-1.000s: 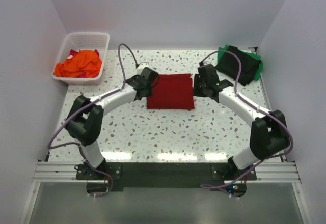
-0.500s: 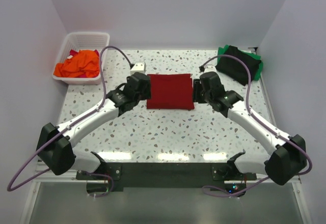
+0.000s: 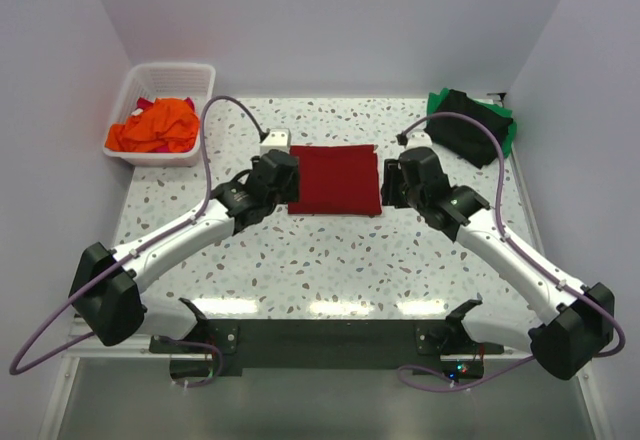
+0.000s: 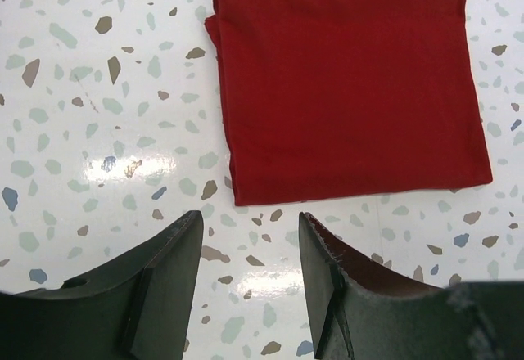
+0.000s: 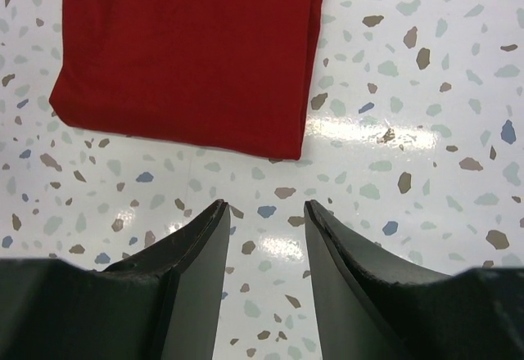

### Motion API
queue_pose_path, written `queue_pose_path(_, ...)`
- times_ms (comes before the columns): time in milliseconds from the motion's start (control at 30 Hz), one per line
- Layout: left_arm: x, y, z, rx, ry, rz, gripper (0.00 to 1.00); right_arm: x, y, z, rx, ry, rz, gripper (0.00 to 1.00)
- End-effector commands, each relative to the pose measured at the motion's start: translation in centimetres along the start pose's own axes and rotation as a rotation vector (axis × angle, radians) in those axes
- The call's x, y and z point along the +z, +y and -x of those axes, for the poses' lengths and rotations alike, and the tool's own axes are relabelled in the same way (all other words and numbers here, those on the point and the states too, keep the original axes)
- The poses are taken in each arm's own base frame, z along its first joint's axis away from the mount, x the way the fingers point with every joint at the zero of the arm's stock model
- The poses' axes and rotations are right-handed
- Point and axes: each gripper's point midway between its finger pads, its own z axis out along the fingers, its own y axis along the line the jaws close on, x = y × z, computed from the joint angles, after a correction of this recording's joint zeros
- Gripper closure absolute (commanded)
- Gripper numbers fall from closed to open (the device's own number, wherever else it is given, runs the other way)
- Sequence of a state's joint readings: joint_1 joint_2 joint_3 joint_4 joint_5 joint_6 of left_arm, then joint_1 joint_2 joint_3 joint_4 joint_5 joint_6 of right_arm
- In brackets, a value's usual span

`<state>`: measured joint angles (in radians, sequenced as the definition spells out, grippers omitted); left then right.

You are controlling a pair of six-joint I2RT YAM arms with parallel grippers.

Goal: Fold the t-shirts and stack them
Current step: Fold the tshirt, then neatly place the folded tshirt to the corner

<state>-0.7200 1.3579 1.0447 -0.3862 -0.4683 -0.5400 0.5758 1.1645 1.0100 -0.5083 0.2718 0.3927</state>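
A dark red t-shirt [image 3: 335, 181] lies folded into a flat rectangle on the speckled table; it also fills the upper part of the left wrist view [image 4: 348, 82] and the right wrist view [image 5: 192, 49]. My left gripper [image 3: 283, 182] hovers just off its left edge, open, with only tabletop between the fingers [image 4: 250, 233]. Off the shirt's right edge, my right gripper [image 3: 393, 182] is open too and holds nothing [image 5: 266, 217]. Orange and red t-shirts [image 3: 157, 125] lie heaped in the basket. Black [image 3: 468, 128] and green [image 3: 506, 120] t-shirts lie stacked at the back right.
A white slatted basket [image 3: 199, 80] stands at the back left corner. A small white block [image 3: 275, 140] sits on the left gripper. White walls close in the table on three sides.
Both arms have drawn back and risen, their elbows swinging outward. Both grippers have slid off the red shirt's side edges and opened wider. The shirt has stayed flat.
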Motion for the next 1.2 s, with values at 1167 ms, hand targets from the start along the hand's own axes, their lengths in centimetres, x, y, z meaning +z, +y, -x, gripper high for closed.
queue_pose_path(1167,-3.2,-0.9,0.2,0.020,-0.002,-0.133,0.44,15.7,0.1,0.7,0.160,0.142,0.139,0.46)
